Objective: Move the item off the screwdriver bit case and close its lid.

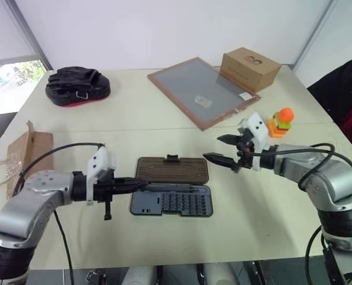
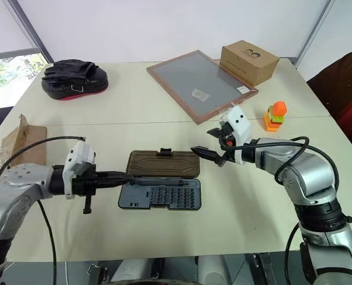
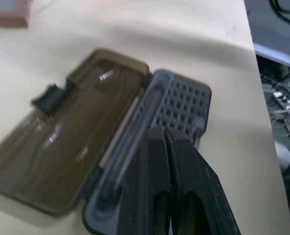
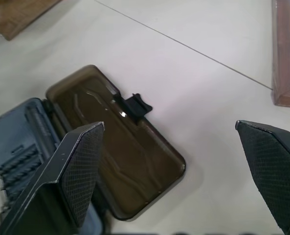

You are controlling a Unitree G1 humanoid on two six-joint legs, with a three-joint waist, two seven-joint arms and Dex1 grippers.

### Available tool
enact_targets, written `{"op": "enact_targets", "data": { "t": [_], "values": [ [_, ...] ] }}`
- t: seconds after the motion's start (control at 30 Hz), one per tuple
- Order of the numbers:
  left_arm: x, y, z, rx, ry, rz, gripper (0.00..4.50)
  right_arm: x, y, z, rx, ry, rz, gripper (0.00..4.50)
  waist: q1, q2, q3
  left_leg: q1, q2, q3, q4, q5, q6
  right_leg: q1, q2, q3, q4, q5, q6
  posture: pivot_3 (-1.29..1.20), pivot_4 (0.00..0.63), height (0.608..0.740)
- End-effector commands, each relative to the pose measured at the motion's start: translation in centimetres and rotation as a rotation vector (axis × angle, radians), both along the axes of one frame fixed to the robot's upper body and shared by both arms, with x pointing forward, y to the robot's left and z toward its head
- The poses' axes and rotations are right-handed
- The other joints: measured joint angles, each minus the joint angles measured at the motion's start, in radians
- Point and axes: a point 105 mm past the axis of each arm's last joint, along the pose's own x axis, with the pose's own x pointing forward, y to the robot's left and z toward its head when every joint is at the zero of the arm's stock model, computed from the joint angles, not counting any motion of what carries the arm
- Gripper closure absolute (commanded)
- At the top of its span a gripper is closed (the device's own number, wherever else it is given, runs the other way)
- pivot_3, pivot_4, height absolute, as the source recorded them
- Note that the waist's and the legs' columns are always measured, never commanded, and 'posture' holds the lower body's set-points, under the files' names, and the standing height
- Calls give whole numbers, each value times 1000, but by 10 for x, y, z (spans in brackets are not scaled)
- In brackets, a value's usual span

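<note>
The flat grey screwdriver bit case (image 1: 171,200) lay open, its smoky ribbed lid (image 1: 172,170) flat on the desk (image 1: 134,113). The left hand (image 1: 141,185) was pinched empty, the right hand (image 1: 222,149) wide; the item (image 1: 281,122) sat apart.

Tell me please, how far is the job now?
Done: the orange-and-green toy block stack stands on the table, off the dark grey plastic bit case. In hand: the open right gripper hovers beside the smoky-brown translucent lid. Left: the lid lies flat open and needs closing.
</note>
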Motion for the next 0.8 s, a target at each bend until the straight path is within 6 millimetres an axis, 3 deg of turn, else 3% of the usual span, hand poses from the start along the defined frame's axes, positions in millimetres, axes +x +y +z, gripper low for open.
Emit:
{"op": "enact_targets", "data": {
  "t": [0.03, 0.37, 0.8],
  "values": [
    [-2, 7, -18, 74, -28, -15, 4450, 6, 2, 12, 5, -70, 0, 0, 0, 0, 0, 0, 0, 0, 0, 0, 0, 0, 0, 0, 0, 0, 0, 0, 150, 740],
    [-8, 10, -73, 219, -24, -72, 4450, 17, 11, -3, -58, -70, 35, 0, 1, 2, -1, 0, 0, 0, 0, 0, 0, 0, -1, 0, -1, 0, 0, 0, 150, 740],
    [-12, 5, -79, 201, -29, -45, 4450, 43, 17, -53, -193, 53, 114, 0, -1, 5, -2, 2, 0, 0, 0, 0, 0, 1, -1, 0, 0, 0, 0, 0, 150, 740]
  ]
}}
